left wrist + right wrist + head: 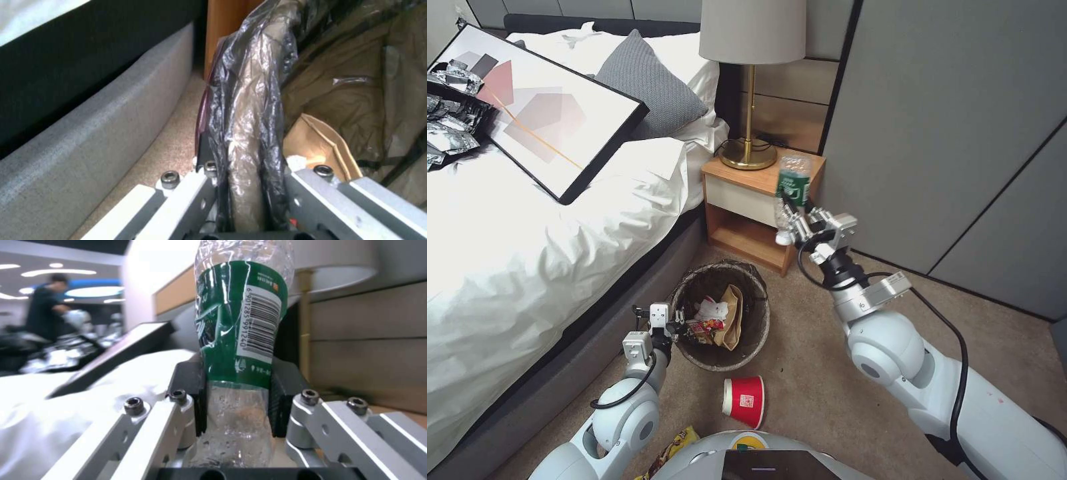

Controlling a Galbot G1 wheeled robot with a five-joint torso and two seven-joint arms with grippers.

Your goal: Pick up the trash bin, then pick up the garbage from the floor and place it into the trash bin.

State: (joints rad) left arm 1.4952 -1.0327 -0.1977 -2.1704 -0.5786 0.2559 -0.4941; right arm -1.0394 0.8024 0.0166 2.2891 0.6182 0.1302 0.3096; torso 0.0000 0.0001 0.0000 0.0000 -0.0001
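The left end effector is clamping the liner-covered rim of the trash bin, which is sitting on the floor beside the bed; the bin looks light and the film slippery. The right end effector, arm raised, is gripping the bottle mid-body; it appears thin, crushable.

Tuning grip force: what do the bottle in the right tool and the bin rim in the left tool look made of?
The green-labelled clear bottle, clamped in the right tool: thin clear plastic, glossy, creased and dented, so likely soft; printed film label. The round bin's dark bag-lined rim, pinched by the left tool: crinkled, shiny, translucent dark plastic film over what seems a stiff edge; the wall material under it is hidden.
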